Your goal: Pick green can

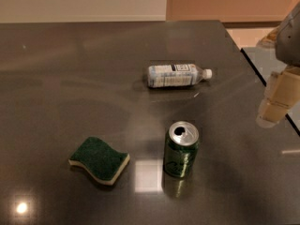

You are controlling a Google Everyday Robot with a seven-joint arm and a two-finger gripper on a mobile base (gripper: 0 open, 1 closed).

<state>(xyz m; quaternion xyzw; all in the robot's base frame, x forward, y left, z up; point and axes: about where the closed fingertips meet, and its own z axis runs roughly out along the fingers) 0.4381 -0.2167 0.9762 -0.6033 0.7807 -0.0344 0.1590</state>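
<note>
The small dark green metal can (181, 150) stands upright on the dark glossy bench (70, 78); the pale gripper (274, 108) hovers well to its right, fully open; a low sideways approach could topple the can.

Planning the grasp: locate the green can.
The green can stands upright near the front, sponge to its left, bottle behind; the gripper hangs at the view's right edge.
</note>
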